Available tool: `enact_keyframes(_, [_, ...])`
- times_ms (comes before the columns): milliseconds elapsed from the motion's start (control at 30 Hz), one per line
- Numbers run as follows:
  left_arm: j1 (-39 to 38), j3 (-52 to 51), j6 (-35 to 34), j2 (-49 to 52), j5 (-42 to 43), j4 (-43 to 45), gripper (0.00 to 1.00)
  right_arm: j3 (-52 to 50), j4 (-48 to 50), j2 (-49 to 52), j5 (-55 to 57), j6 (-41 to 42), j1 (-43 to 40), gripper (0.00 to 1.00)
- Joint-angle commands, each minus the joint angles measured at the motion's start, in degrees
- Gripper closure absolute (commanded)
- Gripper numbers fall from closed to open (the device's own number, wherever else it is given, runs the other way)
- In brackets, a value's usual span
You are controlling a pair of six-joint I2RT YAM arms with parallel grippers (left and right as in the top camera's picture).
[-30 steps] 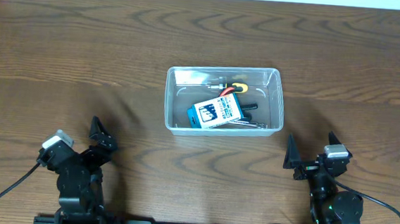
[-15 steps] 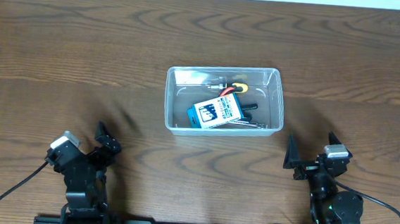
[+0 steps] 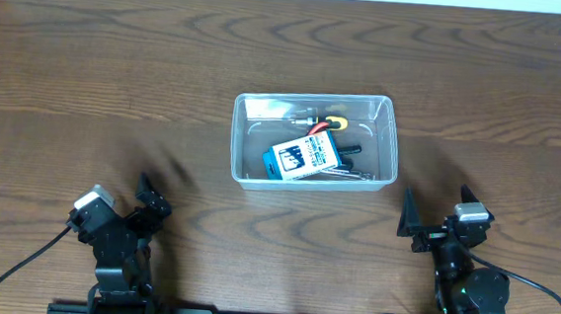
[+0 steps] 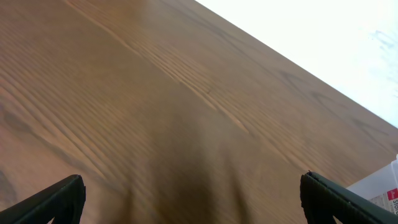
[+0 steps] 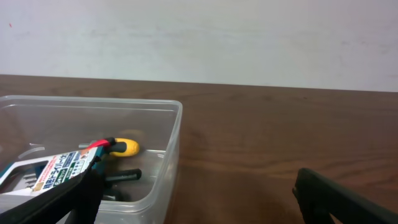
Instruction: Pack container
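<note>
The clear plastic container (image 3: pixel 393 135) sits at the table's middle. Inside lie a blue-and-white tool package (image 3: pixel 300 159), a tool with a yellow and red handle (image 3: pixel 328 124) and dark tools. In the right wrist view the container (image 5: pixel 171 143) is at the left, with the package (image 5: pixel 53 171) and yellow handle (image 5: pixel 123 147) showing through its wall. My left gripper (image 3: pixel 147 199) is open and empty near the front left edge. My right gripper (image 3: pixel 435 219) is open and empty at the front right, short of the container. The left wrist view shows a corner of the container (image 4: pixel 380 185).
The brown wooden table (image 3: pixel 118 76) runs all round the container. A pale wall (image 5: pixel 199 37) stands behind the table's far edge. Both arm bases sit at the front edge.
My left arm has moved down a little. The right arm and the container's contents have not moved.
</note>
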Motion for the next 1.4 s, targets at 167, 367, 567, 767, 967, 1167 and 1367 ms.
enact_keyframes(167, [0.2,-0.9,14.1,-0.5,-0.3,0.2,0.02,-0.2,-0.1,-0.5,0.2,-0.1,-0.8,0.01])
enact_keyframes(367, [0.2,-0.9,26.5,-0.5,1.1,0.2,0.02,-0.2,-0.1,-0.5,0.2,-0.1,-0.8,0.01])
enact_keyframes(567, [0.2,-0.9,26.7,-0.4,1.4,0.0,0.02,-0.2,-0.1,-0.5,0.2,-0.1,-0.8,0.01])
enact_keyframes(767, [0.2,-0.9,26.7,-0.4,1.4,-0.3,0.02,-0.2,-0.1,-0.5,0.2,-0.1,-0.8,0.01])
enact_keyframes(967, [0.2,-0.9,26.7,-0.4,1.4,-0.3,0.02,-0.2,-0.1,-0.5,0.2,-0.1,-0.8,0.01])
enact_keyframes(1167, [0.2,-0.9,26.7,-0.4,1.4,-0.3,0.02,-0.2,-0.1,-0.5,0.2,-0.1,-0.8,0.01])
enact_keyframes(1367, [0.2,-0.9,26.7,-0.4,1.4,-0.3,0.02,-0.2,-0.1,-0.5,0.2,-0.1,-0.8,0.01])
